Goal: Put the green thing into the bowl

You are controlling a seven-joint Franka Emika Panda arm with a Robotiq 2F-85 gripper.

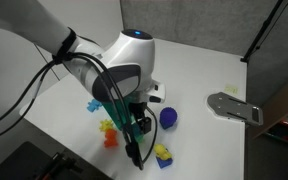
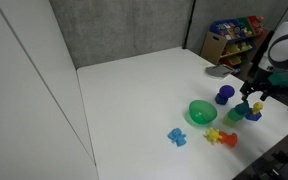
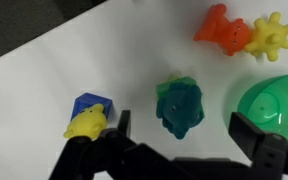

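Note:
The green thing (image 3: 179, 108) is a chunky dark teal toy lying on a lighter green piece showing at its top edge. In the wrist view it sits between my two black fingers, a little ahead of them and not touched. My gripper (image 3: 186, 138) is open and empty. The bright-green bowl (image 3: 280, 102) is cut off by the right edge, close beside the toy. In an exterior view the bowl (image 2: 201, 112) stands left of the green thing (image 2: 236, 116), with my gripper (image 2: 248, 106) above it. In an exterior view my gripper (image 1: 135, 122) hangs low over the table.
A blue cube with a yellow piece (image 3: 88, 117) lies left of the toy. An orange toy (image 3: 219, 25) and a yellow toy (image 3: 274, 35) lie beyond it. A blue-purple ball (image 2: 225, 95) and a small blue piece (image 2: 177, 136) are near. A metal plate (image 1: 234, 106) lies at the table's side.

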